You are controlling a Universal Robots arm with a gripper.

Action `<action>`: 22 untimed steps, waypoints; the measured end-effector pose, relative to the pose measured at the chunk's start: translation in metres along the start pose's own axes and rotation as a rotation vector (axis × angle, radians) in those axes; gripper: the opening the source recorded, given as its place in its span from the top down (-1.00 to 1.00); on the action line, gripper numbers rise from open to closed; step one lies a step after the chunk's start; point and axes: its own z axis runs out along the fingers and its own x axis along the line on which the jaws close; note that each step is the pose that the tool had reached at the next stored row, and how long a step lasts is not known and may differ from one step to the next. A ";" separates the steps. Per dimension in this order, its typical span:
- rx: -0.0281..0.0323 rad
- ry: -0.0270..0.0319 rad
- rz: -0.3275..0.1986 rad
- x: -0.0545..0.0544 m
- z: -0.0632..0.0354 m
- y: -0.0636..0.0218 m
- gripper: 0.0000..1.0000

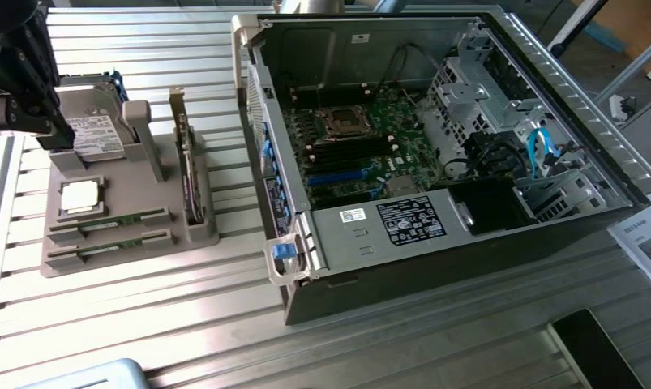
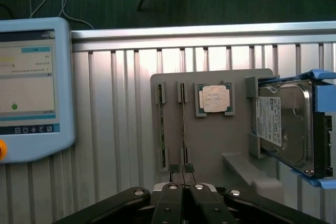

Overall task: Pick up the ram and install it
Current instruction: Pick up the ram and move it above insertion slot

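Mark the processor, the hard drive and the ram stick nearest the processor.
processor [image 2: 213, 98], wrist view, centre of its metal lid.
hard drive [image 2: 291, 129], wrist view, middle of its silver top face.
ram stick nearest the processor [image 2: 184, 129], wrist view, midway along its edge.

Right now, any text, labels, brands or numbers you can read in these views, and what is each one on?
Nothing is legible enough to quote.
On the hard drive label: print too blurred.
On the processor lid: markings too faint.
On the pendant screen: lines too small.
On the power supply label: print too small.
On the paper sheet at the exterior view's right: heading blurred.
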 end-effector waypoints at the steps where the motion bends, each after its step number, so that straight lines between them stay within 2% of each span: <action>1: 0.0007 -0.0001 -0.001 0.001 0.0016 -0.0001 0.79; 22: 0.0108 -0.0002 -0.015 0.021 0.0282 -0.0008 0.79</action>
